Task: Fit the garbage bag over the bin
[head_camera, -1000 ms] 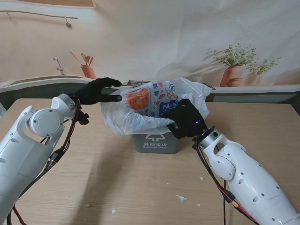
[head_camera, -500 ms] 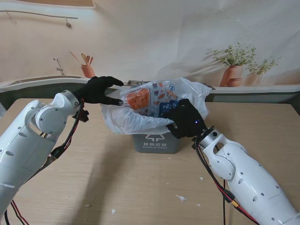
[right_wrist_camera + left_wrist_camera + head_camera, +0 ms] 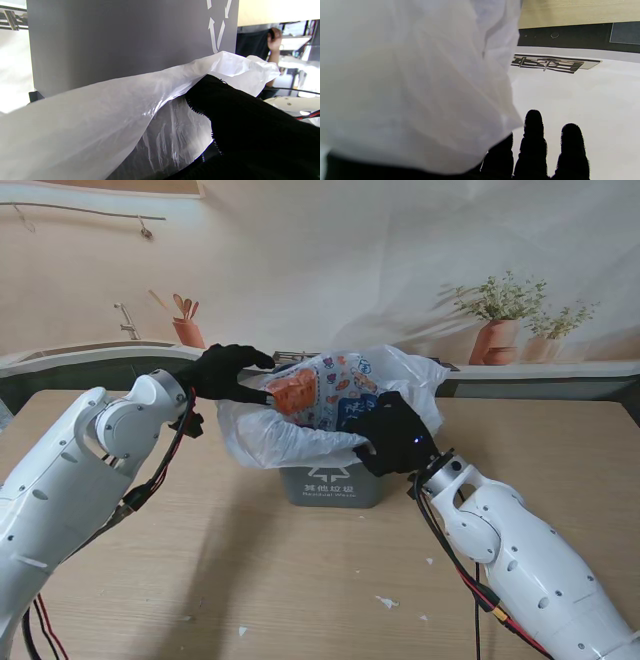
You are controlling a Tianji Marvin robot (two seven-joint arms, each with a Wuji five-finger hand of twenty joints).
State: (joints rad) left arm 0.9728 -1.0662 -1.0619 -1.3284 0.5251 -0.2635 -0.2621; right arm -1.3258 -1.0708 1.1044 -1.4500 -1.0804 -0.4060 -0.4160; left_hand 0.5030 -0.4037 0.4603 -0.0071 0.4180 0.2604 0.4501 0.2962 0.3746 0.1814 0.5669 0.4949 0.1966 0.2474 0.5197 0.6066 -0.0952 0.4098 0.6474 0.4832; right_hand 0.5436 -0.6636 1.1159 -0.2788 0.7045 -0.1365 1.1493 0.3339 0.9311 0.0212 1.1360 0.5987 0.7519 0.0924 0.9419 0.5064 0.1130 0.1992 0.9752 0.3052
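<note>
**While draped over the bin, bag held by the right hand only**

Where the table [image 3: 300, 580] runs toward its far edge, near the middle: grey bin [image 3: 333, 485] standing upright, white recycling mark on the side facing me. Draped over its top, loose and crumpled: white garbage bag [image 3: 300, 435], printed with a colourful picture, hanging partly down the near side and bulging high on the far right.

At the bag's far left part: left hand [image 3: 225, 372], black-gloved, fingers bent, thumb and fingers spread apart at the plastic edge. Not pinched on the bag, at most touching; from the left wrist view, plastic lying over the hand, three fingertips [image 3: 533, 125] straight and free beyond it.

At the bag's near right part, just over the bin's corner: right hand [image 3: 393, 435], also black-gloved, curled down and closed on a fold of the bag. Seen from the right wrist view: plastic [image 3: 125, 112] running over and under the black glove [image 3: 250, 120], with the bin's grey wall [image 3: 112, 37] just behind.

Scattered on the near right part of the table: a few small white scraps [image 3: 386, 602].
</note>
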